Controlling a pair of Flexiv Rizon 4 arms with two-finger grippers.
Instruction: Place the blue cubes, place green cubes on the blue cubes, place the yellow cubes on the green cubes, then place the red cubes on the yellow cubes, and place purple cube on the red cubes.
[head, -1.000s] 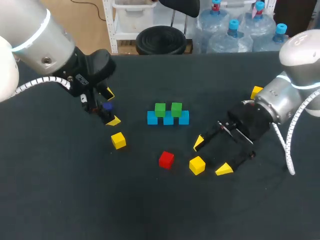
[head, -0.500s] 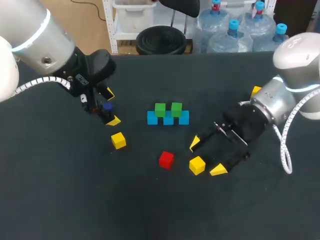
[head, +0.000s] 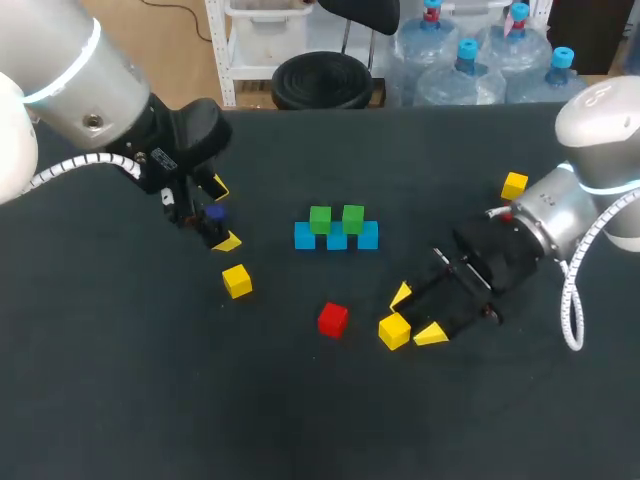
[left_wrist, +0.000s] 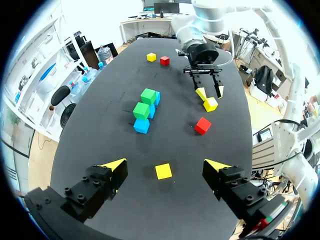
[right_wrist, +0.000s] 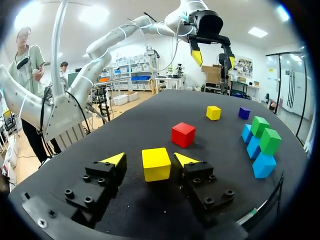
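Yellow cube (head: 394, 331) on the table near the red cube (head: 333, 319), between the open fingers of the right gripper (head: 416, 315), not clamped, blue cubes (head: 337, 238) in a row beyond, green cubes (head: 320, 218) on them, left gripper (head: 224, 214) spread wide, holding nothing

The table (head: 300, 420) has a plain, dark, near-black top running from edge to edge.

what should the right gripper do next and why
Probably close the right gripper on the yellow cube: it sits between the open fingers with small gaps either side, and the green cubes already rest on the blue cubes, so yellow comes next.
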